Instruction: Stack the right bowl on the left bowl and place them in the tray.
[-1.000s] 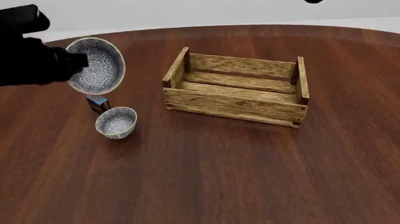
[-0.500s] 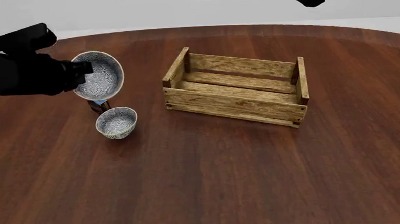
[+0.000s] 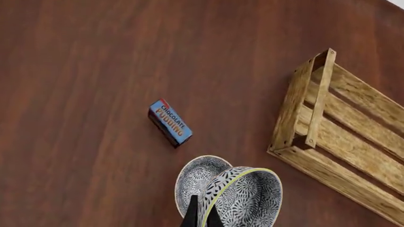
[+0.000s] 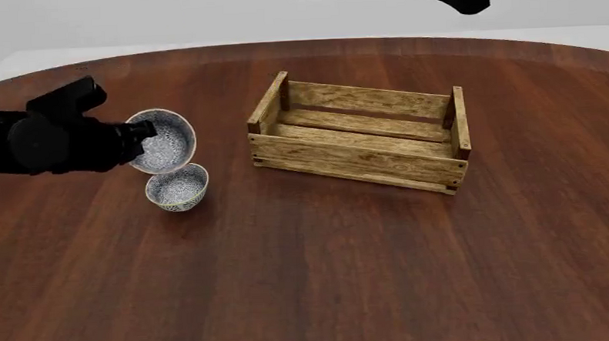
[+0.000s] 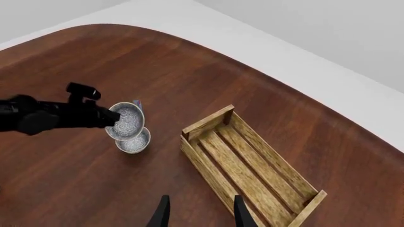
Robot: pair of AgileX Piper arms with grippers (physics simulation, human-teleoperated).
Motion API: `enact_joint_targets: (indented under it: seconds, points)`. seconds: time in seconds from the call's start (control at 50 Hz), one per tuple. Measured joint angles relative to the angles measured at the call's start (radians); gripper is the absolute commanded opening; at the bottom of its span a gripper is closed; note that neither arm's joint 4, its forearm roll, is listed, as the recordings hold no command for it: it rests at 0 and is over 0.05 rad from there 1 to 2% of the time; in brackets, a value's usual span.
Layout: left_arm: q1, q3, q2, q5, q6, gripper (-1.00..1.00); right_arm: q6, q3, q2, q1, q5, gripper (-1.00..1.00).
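Lowered from well above, the right bowl (image 4: pixel 165 140), pinched at its rim by the left gripper (image 3: pixel 202 218), now hangs tilted just over the left bowl (image 4: pixel 178 187), nearly ready for stacking.

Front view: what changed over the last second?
The left pincer, shut on the right bowl, carried it down and toward the near side, so it now hangs tilted just above the left bowl, not yet seated. The right arm crept a little further into frame at the top. The left bowl, the tray and the small blue box stayed put.
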Motion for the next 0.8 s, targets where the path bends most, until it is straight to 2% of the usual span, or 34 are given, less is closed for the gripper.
enact_joint_targets:
  seconds: [0.8]
  points:
    - [-0.001,0.057,0.17,-0.152,-0.073,-1.0,-0.005,0.005,-0.007,0.004,-0.001,1.0]
